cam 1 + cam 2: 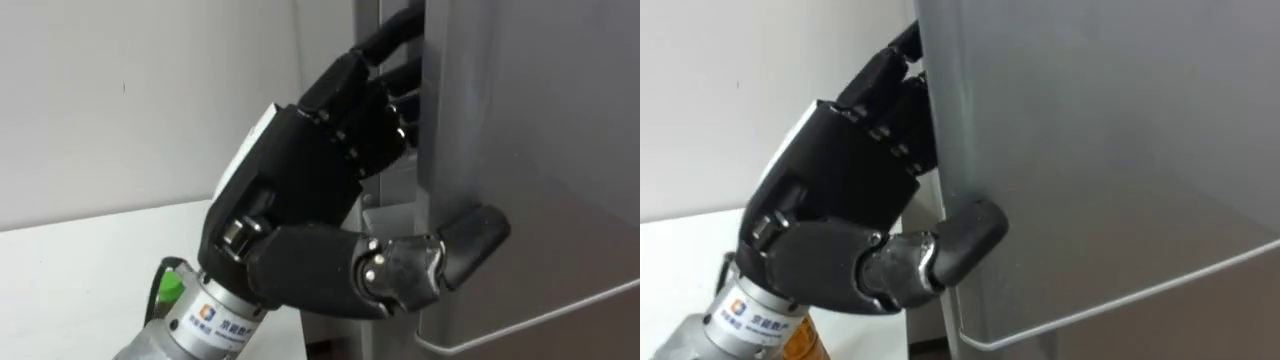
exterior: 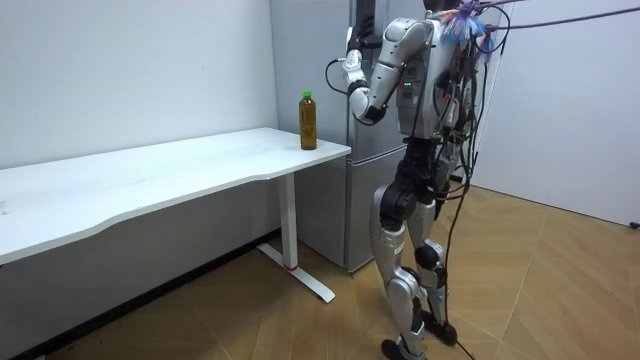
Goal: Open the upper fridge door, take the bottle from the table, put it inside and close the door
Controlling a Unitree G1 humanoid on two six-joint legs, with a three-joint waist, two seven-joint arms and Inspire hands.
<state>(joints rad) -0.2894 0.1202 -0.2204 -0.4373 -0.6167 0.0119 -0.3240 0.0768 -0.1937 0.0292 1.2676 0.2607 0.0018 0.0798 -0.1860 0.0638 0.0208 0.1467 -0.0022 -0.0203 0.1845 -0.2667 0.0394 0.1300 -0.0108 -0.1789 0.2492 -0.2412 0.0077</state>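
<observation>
The bottle (image 1: 172, 285) was not held; the nearest thing to us was the left hand (image 1: 300, 200), in the middle of the eye views. It was closing on the upper fridge door (image 1: 540, 150), which took up the three o'clock side. Its fingers (image 1: 385, 45) hooked round the door's edge toward one o'clock and its thumb hovered over the door's face at four o'clock. The fingertips were hidden behind that edge, so we could not tell how deep they reached.

Behind the wrist, at seven o'clock, the bottle's green cap and a sliver of amber body peeked out, with the arm covering the rest. In the room view it stood upright on the white table (image 1: 90, 260), at that view's twelve o'clock. It was near the table corner closest to the fridge and well apart from the hand.

We judged it a capped plastic drink bottle, nearly full. That would make it moderately heavy, fairly stiff, smooth and likely slippery, and tall enough to topple. The sound hold would be round the middle of the body, not the cap.

Farthest was the pale wall (image 1: 120, 100). The fridge's inside was hidden, and the door seemed at most barely ajar.
</observation>
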